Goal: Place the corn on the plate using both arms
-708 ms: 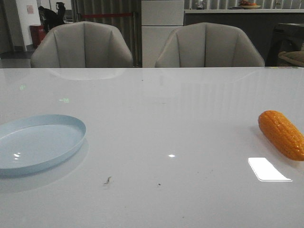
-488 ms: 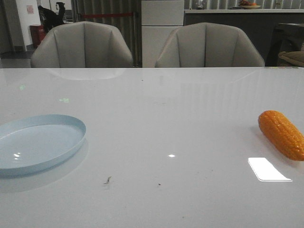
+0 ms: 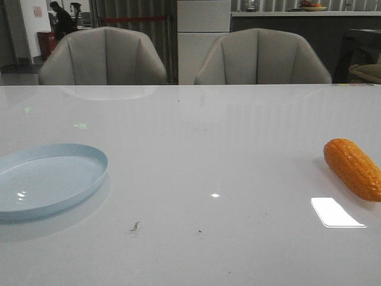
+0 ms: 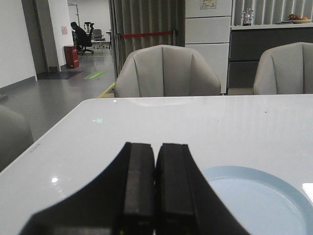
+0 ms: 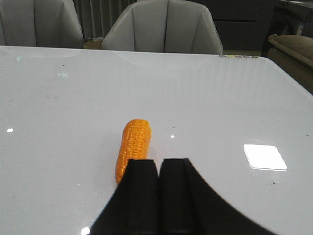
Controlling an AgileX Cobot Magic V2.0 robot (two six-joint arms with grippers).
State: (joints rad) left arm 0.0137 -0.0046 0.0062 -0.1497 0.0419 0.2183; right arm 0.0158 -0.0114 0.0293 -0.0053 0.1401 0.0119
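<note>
The orange-yellow corn [image 3: 352, 169] lies on the white table at the far right of the front view. In the right wrist view the corn [image 5: 133, 145] lies just beyond my right gripper [image 5: 159, 162], which is shut and empty, its near end hidden behind the fingers. The pale blue plate [image 3: 44, 179] sits empty at the left of the front view. In the left wrist view the plate [image 4: 264, 198] lies beside my left gripper [image 4: 155, 147], which is shut and empty. Neither arm shows in the front view.
Two grey chairs [image 3: 104, 56] [image 3: 262, 58] stand behind the table's far edge. A bright light patch [image 3: 336, 213] lies on the table near the corn. Small dark specks [image 3: 135, 226] lie on the table near the front.
Nothing on the table has moved. Only a person in the far background has shifted.
</note>
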